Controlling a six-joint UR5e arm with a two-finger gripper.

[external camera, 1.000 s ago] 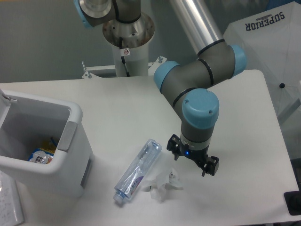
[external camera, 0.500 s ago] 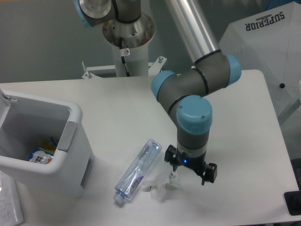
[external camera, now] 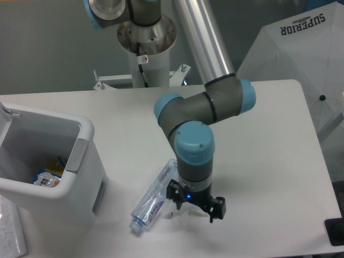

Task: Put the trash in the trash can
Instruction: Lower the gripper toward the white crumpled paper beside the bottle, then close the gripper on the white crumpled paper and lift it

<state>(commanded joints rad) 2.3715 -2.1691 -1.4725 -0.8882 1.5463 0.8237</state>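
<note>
The clear plastic bottle (external camera: 154, 200) with a blue-purple label lies on the white table, cap end toward the front left. My gripper (external camera: 194, 205) points straight down just right of the bottle, jaws spread open, right over the small wad of clear plastic. The gripper hides part of the wad; much of the wad (external camera: 172, 214) shows between and below the fingers. I cannot tell whether the fingers touch it. The white trash can (external camera: 80, 185) with a grey tab stands at the left, left of the bottle.
Colourful wrappers (external camera: 47, 175) lie inside the can. The arm's base column (external camera: 145, 48) stands at the back. A white "SUPERIOR" cover (external camera: 301, 48) is at the right, past the table edge. A paper sheet (external camera: 11, 234) lies front left, and a black object (external camera: 334, 231) front right.
The gripper has moved left and toward the front, from right of the wad to directly over it, and now hides part of it. Bottle and can have not moved.
</note>
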